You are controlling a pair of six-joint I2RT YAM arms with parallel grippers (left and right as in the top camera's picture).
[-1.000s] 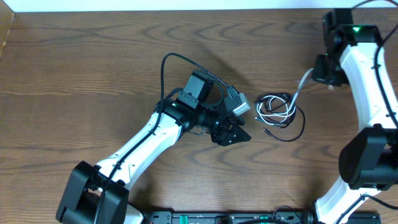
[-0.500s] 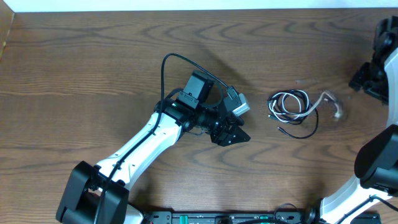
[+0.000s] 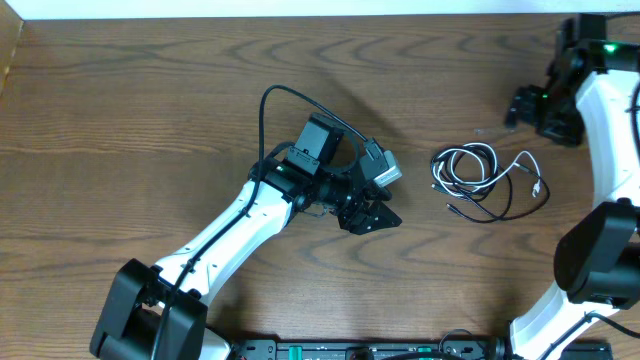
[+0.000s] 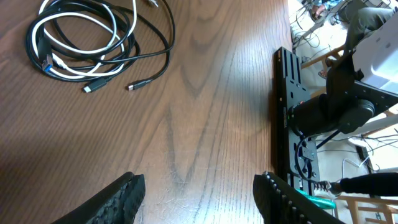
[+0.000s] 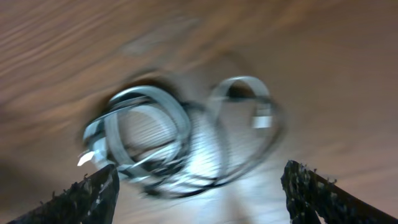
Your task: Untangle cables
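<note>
1. My left fingers [image 4: 198, 193] stand partly spread and hold nothing. Only the bare brown wooden bench [image 4: 205, 93] shows between them.
2. The two thin cables [image 3: 440, 172], one black and one white, lie on the bench wound together into one loose coil. I take that coil as my landmark.
3. Seen from overhead, my left fingers [image 3: 368, 215] sit to the left of the coil and a little nearer my base. They are close to it but clearly apart, with open wood in between.
4. From my left wrist the coil [image 4: 62, 70] lies ahead of the fingers and off to their left side. Two small black plugs rest on the wood at the coil's near edge.
5. A white tail runs out of the coil to its right and ends in a small plug [image 3: 537, 187]. A black strand sweeps out below it and curves back round.
6. My right fingers [image 3: 527, 105] are beyond the coil's far right side, well apart from it.
7. From my right wrist the right fingers [image 5: 199, 186] are spread wide with nothing gripped. The coil [image 5: 149, 137] shows between them, heavily blurred and untouched, so I cannot make out its strands there.
</note>
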